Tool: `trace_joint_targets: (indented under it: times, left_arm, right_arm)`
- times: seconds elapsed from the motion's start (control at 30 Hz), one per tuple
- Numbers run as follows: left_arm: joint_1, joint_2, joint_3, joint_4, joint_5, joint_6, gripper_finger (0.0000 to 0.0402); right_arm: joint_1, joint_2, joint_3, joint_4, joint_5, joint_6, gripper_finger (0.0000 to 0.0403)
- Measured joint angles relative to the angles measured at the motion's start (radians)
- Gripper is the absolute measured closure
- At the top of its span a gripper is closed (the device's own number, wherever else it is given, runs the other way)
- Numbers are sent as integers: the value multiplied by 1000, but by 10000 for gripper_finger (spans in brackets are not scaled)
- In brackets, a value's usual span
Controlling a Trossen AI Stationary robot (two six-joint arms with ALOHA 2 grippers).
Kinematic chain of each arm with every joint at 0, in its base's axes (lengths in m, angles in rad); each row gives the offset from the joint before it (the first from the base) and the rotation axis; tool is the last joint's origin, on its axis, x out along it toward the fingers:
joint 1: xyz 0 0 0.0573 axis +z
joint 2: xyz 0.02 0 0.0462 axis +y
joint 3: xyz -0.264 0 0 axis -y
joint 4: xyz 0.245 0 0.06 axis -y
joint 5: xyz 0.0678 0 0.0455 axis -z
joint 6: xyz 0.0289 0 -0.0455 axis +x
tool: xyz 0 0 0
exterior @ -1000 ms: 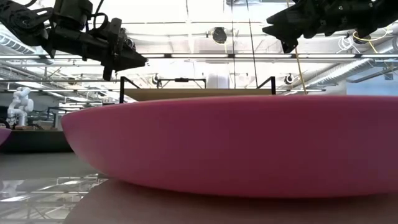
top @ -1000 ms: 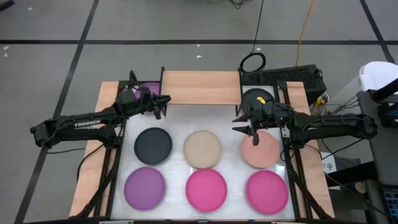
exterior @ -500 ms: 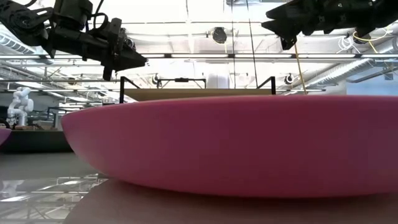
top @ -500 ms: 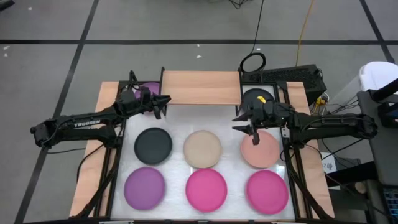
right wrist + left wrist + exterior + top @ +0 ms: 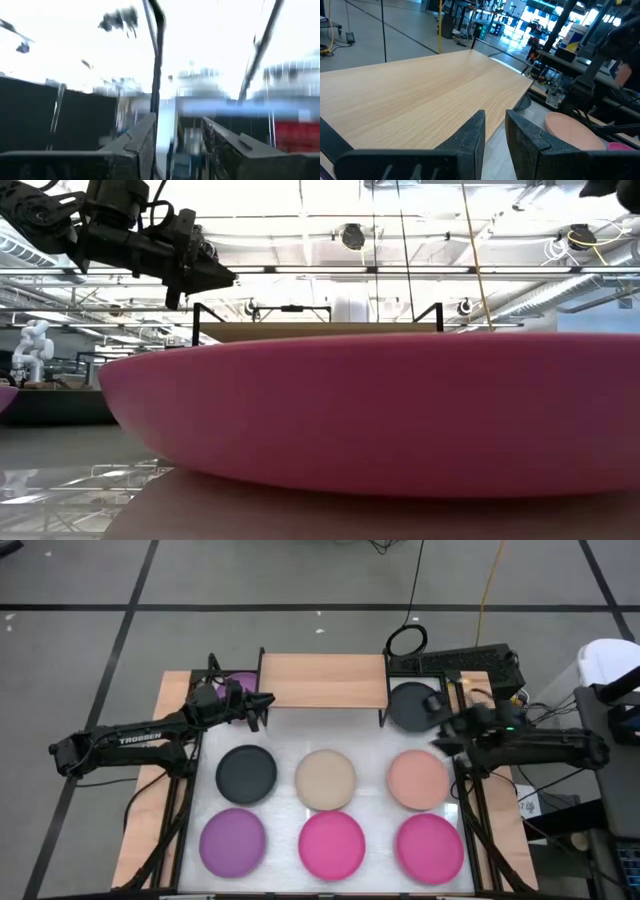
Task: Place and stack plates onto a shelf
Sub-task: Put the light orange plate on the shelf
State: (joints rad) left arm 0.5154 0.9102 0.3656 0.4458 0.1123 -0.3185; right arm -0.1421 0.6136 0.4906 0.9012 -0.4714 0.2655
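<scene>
The shelf (image 5: 322, 680) is a light-wood board on black legs at the table's far middle; it shows close in the left wrist view (image 5: 420, 95). Six plates lie flat in two rows: black (image 5: 246, 772), beige (image 5: 326, 780), salmon (image 5: 418, 780), purple (image 5: 232, 840), magenta (image 5: 332, 845) and magenta (image 5: 430, 847). Another purple plate (image 5: 240, 682) lies left of the shelf and another black plate (image 5: 408, 705) right of it. My left gripper (image 5: 258, 708) hovers at the shelf's left near corner, slightly open and empty. My right gripper (image 5: 440, 730) is open, empty, by the table's right side.
A black keyboard (image 5: 470, 662) and a cable loop (image 5: 407, 640) lie beyond the shelf's right end. Black frame rails (image 5: 465, 810) run along both table sides. In the low view the near magenta plate (image 5: 370, 410) fills the foreground, with my left gripper (image 5: 215, 277) above it.
My right gripper has swung away from above the salmon plate's far edge toward the table's right edge, leaving the low view almost entirely. The black plate beside the shelf, which it partly covered, now shows all but its right edge. The plates have stayed put.
</scene>
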Motion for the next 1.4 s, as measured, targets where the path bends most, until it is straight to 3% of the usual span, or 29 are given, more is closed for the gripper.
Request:
trace_joint_targets:
  times: [0.27, 0.8, 0.9, 1.13, 1.3, 1.4]
  left_arm:
    - [0, 0, 0, 0, 0, 0, 323]
    - [0, 0, 0, 0, 0, 0, 323]
    - [0, 0, 0, 0, 0, 0, 323]
    - [0, 0, 0, 0, 0, 0, 323]
    - [0, 0, 0, 0, 0, 0, 323]
    - [0, 0, 0, 0, 0, 0, 323]
  right_arm:
    - [0, -113, 0, -94, 28, -9, 264]
    - [-3, -124, 0, -159, 32, -9, 264]
    - [-21, -133, 31, -404, 80, -28, 264]
    - [-42, -65, 267, -1304, 279, -159, 264]
    - [-25, 43, 296, -1597, 289, -129, 264]
    - [-1, 115, 249, -1660, 289, -84, 264]
